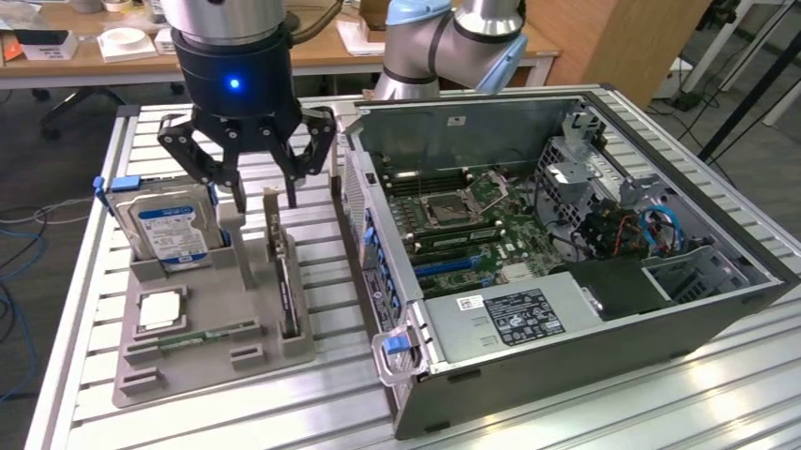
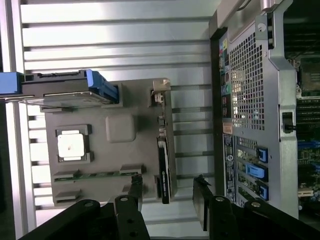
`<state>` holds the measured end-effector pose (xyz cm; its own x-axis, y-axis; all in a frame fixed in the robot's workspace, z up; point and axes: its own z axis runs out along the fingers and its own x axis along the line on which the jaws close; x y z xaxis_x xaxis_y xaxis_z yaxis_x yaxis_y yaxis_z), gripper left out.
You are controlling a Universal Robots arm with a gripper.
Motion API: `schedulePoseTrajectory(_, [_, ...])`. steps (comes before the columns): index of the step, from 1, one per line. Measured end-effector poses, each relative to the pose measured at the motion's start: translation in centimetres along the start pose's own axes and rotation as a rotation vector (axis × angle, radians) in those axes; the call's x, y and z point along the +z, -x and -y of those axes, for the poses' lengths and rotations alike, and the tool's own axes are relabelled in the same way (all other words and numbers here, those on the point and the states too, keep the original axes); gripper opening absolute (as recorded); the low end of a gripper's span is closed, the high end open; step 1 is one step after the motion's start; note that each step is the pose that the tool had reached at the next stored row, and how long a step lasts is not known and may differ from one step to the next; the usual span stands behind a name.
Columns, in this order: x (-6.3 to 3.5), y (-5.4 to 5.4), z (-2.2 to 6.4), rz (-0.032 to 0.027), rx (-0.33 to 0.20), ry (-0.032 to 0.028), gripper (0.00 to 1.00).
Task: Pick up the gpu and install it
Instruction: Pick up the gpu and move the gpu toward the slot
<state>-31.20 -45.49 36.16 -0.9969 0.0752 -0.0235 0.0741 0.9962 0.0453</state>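
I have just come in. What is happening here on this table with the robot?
The robot's fingers stand open and hover just above the gpu, touching nothing. The gpu stands on its edge in a slot of the grey holder, next to a hard drive. Beside the holder lies the open computer case. The gpu is not yet picked up or installed.

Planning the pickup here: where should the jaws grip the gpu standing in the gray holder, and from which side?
Probably its top edge, from straight above: the gpu stands on edge in the holder, both flat faces free for the jaws.
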Motion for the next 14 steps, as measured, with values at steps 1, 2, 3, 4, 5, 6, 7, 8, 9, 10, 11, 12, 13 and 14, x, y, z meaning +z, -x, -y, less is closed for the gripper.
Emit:
schedulePoseTrajectory(1, [0.09,0.0,0.00,-0.0001,0.000,-0.0001,0.53])
schedulePoseTrajectory(2, [0.18,0.0,0.01,-0.0001,0.000,-0.0001,0.53])
schedulePoseTrajectory(3, [0.28,0.0,0.01,0.0000,0.000,0.0000,0.53])
schedulePoseTrajectory(4, [0.36,0.0,0.01,-0.0001,0.000,-0.0001,0.53])
schedulePoseTrajectory(5, [0.44,0.0,0.02,-0.0001,0.000,-0.0001,0.53])
schedulePoseTrajectory(6, [0.51,0.0,0.02,-0.0001,0.000,-0.0001,0.53])
schedulePoseTrajectory(7, [0.59,0.0,0.02,-0.0001,0.000,-0.0001,0.53])
schedulePoseTrajectory(8, [0.66,0.0,0.03,-0.0001,0.000,-0.0001,0.53])
schedulePoseTrajectory(9, [0.74,0.0,0.03,-0.0001,0.000,-0.0001,0.53])
schedulePoseTrajectory(10, [0.82,0.0,0.04,-0.0001,0.000,0.0000,0.53])
schedulePoseTrajectory(11, [0.89,0.0,0.04,-0.0001,0.000,-0.0001,0.53])
schedulePoseTrajectory(12, [0.97,0.0,0.04,-0.0001,0.000,-0.0001,0.53])
schedulePoseTrajectory(13, [1.05,0.0,0.05,-0.0001,0.000,-0.0001,0.53])
schedulePoseTrajectory(14, [1.12,0.0,0.05,0.0000,0.000,-0.0001,0.53])
